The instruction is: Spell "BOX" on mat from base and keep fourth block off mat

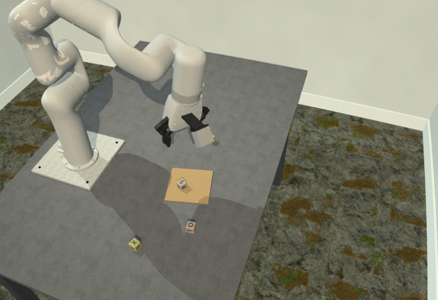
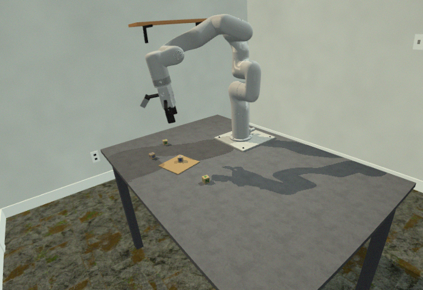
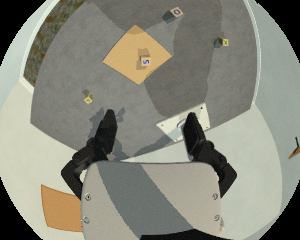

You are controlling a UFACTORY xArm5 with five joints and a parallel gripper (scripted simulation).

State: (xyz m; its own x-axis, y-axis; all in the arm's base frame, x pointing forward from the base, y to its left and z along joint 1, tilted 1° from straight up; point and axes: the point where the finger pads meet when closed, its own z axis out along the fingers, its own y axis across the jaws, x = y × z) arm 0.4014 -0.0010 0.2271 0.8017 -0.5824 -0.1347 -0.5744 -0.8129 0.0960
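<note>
The hand [image 1: 187,131] [image 2: 171,118] [image 3: 151,119] is hovering high above the table [image 1: 233,105] [image 2: 253,211] [image 3: 65,80], its two fingers spreading wide and pinching nothing. In the wrist view, the tan mat [image 1: 199,178] [image 2: 171,167] [image 3: 122,59] is lying flat ahead of the hand, beyond its fingertips. One block, showing a blue S on top [image 1: 181,183] [image 2: 180,158] [image 3: 145,61], is sitting on that mat, below the hand and apart from it. Farther ahead of the hand, past the mat, the block showing a blue O on top [image 1: 190,226] [image 2: 152,156] [image 3: 175,12] is resting on the table. Also well apart from the hand, toward the upper right in the wrist view, the block showing a green X on top [image 1: 134,244] [image 2: 165,141] [image 3: 225,42] is resting off the mat. Nearer the hand's left side in that view, another block with green marks [image 1: 213,138] [image 2: 205,179] [image 3: 88,98] is sitting on the table, its top letter staying too small to read. Toward the hand's right in the wrist view, the robot's white base plate [image 1: 110,142] [image 2: 264,137] [image 3: 204,113] is lying below
</note>
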